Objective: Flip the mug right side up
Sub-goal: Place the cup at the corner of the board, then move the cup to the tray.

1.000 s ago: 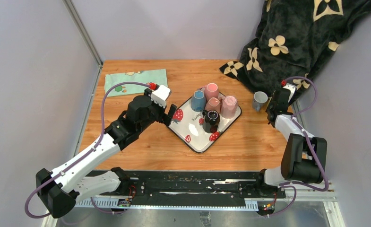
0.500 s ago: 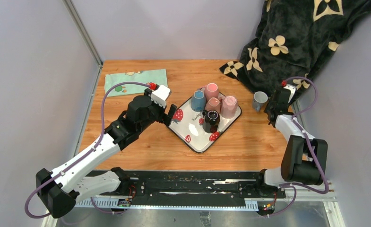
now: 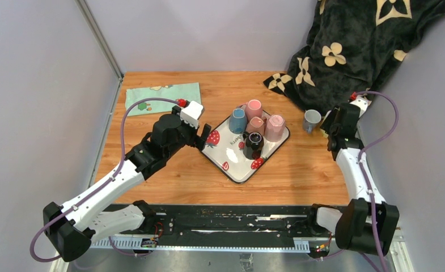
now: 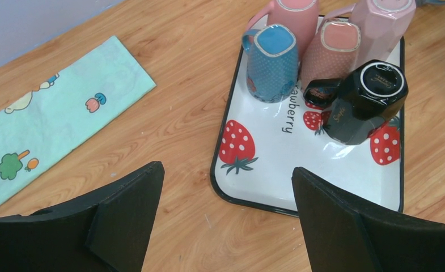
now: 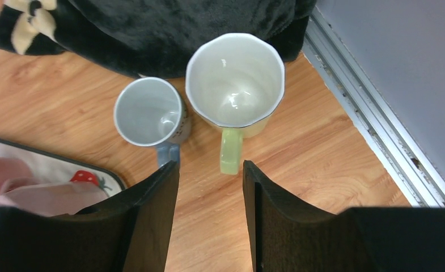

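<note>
The green mug (image 5: 234,79) stands upright on the wooden counter (image 5: 299,158). It is glossy ceramic, with a white inside and a faintly faceted rim. Its thick handle (image 5: 231,150) points to 6 o'clock in the right wrist view, straight at the right pincer (image 5: 210,167). That pincer is released: its flat black fingers (image 5: 152,221) stand apart, and the handle's end lies at the gap between their tips. We cannot tell whether the handle touches the 3 o'clock finger.

A smaller, round-rimmed grey mug (image 5: 147,110) stands upright just at 9 o'clock of the green one. At 12 o'clock both mugs back onto a black plush blanket (image 5: 180,28) with cream flowers. At 3 o'clock a ridged metal rail (image 5: 367,124) runs along the grey wall (image 5: 401,45), leaving only a narrow strip of wood beside the green mug. Bare grain lies open at 6 o'clock.

The left pincer (image 4: 225,173) is spread wide and grasps nothing. In its own view it hangs over the 9 o'clock edge of the tray (image 4: 276,170), a smooth white rounded rectangle with a dark rim and printed strawberries. On the tray, a blue mug (image 4: 272,62), pink mugs (image 4: 378,22) and a faceted black mug (image 4: 373,96) cluster with their bases up. A mint printed cloth (image 4: 50,124) lies flat at 10 o'clock, with open wood between it and the tray.
</note>
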